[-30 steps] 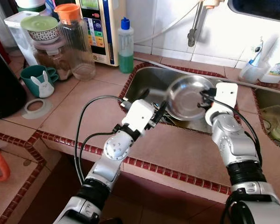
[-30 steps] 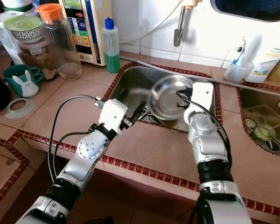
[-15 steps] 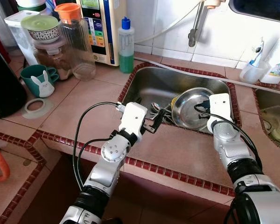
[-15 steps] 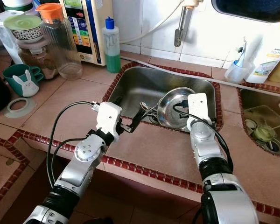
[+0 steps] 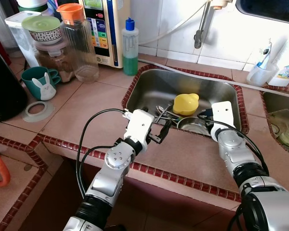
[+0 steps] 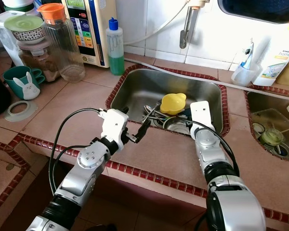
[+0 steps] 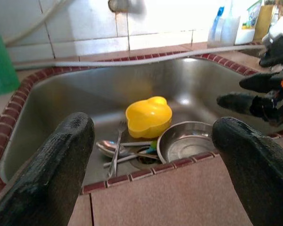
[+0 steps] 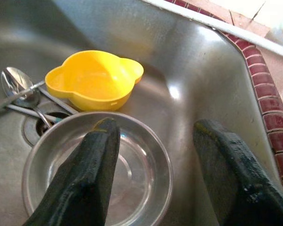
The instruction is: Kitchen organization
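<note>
You are looking down at a tiled bench (image 5: 91, 103) edged with dark red tiles, with a steel sink (image 5: 156, 86) set into it below a wall tap (image 5: 200, 26). A second basin (image 5: 279, 113) sits to the right.

Along the back left of the bench you have a clear pitcher with an orange lid (image 5: 77, 41), a white appliance with a coloured panel (image 5: 103, 29) just behind it, a bottle of green soap (image 5: 130, 47) near the sink's back corner, and a teal rabbit mug (image 5: 40, 83) further left.

Your left gripper (image 5: 163, 131) hovers over the bench at the sink's near rim, pointing toward the basin, its fingers (image 7: 56, 165) spread wide apart and holding nothing.

Your right gripper (image 8: 153, 174) reaches into the right side of the sink, just above the steel bowl (image 8: 96, 172). Its fingers (image 8: 80, 188) are apart, one over the bowl's inside and the other outside the rim; you cannot tell whether either touches the metal.

The steel bowl rests upright on the sink floor at the front right. Just behind it, touching or nearly so, sits a yellow bear-shaped bowl (image 5: 185, 103). To the left of both, spoons and a fork (image 7: 114, 148) lie crossed over the drain.
</note>
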Robot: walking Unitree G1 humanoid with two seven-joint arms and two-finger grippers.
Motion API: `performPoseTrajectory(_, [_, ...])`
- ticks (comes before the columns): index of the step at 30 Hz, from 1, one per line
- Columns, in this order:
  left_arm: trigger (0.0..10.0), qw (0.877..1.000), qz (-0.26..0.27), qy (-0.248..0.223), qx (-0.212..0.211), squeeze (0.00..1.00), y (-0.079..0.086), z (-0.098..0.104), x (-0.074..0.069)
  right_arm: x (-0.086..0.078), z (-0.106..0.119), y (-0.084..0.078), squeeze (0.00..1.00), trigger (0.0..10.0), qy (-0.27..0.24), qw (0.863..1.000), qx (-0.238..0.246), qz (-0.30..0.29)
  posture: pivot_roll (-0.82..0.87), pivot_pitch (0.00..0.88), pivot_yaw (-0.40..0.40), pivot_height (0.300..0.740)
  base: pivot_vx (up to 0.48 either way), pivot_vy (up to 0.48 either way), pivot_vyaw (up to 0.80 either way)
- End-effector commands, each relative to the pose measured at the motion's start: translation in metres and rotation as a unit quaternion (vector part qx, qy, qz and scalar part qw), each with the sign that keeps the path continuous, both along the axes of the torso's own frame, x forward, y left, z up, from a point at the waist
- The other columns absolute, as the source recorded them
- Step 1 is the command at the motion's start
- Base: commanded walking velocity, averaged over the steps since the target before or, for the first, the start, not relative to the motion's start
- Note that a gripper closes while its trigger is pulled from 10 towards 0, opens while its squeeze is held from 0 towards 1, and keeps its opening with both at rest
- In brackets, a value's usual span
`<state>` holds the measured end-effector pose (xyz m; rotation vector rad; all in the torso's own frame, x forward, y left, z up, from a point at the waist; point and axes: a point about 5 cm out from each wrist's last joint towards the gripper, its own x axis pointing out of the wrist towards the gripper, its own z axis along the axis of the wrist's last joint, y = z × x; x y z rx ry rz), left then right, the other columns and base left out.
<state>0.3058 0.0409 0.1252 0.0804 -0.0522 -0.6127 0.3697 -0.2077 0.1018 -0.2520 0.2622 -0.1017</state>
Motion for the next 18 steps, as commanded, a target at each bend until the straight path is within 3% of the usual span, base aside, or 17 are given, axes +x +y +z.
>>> performPoseTrajectory(1, [10.0,1.000,-0.008,-0.002,0.006,1.00,-0.002,0.003,-0.002,0.001,0.001,0.000,1.00,10.0,0.000,1.000,0.018,-0.005,0.16,0.057,-0.008,0.740,0.000,0.000,0.00])
performPoseTrajectory(4, [10.0,1.000,0.012,0.004,0.016,1.00,0.000,0.001,0.001,0.002,0.005,-0.002,1.00,10.0,-0.014,0.999,0.039,-0.014,0.16,0.053,-0.007,0.740,0.000,0.000,0.00])
performPoseTrajectory(5, [10.0,0.999,0.029,0.022,0.019,0.52,0.002,-0.001,0.004,0.001,0.006,-0.004,1.00,10.0,-0.023,0.999,0.046,-0.016,0.15,0.048,-0.005,0.740,0.000,0.000,0.00])
performPoseTrajectory(6, [10.0,0.999,0.035,0.025,0.021,0.52,0.003,-0.002,0.004,0.001,0.006,-0.004,1.00,10.0,-0.025,0.998,0.048,-0.016,0.15,0.048,-0.005,0.740,0.000,0.000,0.00])
performPoseTrajectory(7, [10.0,0.999,0.037,0.027,0.019,0.00,0.003,-0.002,0.005,0.000,0.007,-0.005,1.00,10.0,-0.030,0.998,0.051,-0.017,0.15,0.046,-0.005,0.740,0.000,0.000,0.00])
performPoseTrajectory(11, [10.0,0.998,0.051,0.024,0.014,0.00,0.007,-0.001,0.007,-0.004,0.011,-0.007,1.00,10.0,-0.056,0.997,0.057,-0.011,0.13,0.037,-0.002,0.740,0.000,0.000,0.00])
performPoseTrajectory(13, [10.0,0.996,0.083,0.033,0.026,0.00,0.013,-0.003,0.010,-0.009,0.013,-0.009,1.00,10.0,-0.067,0.996,0.056,-0.008,0.12,0.023,-0.001,0.740,0.000,0.000,0.00])
performPoseTrajectory(18, [10.0,0.994,0.093,0.056,-0.005,0.00,0.020,-0.004,0.014,-0.021,0.019,-0.011,1.00,10.0,-0.088,0.994,0.056,-0.002,0.11,0.003,0.001,0.740,0.000,0.000,0.00])
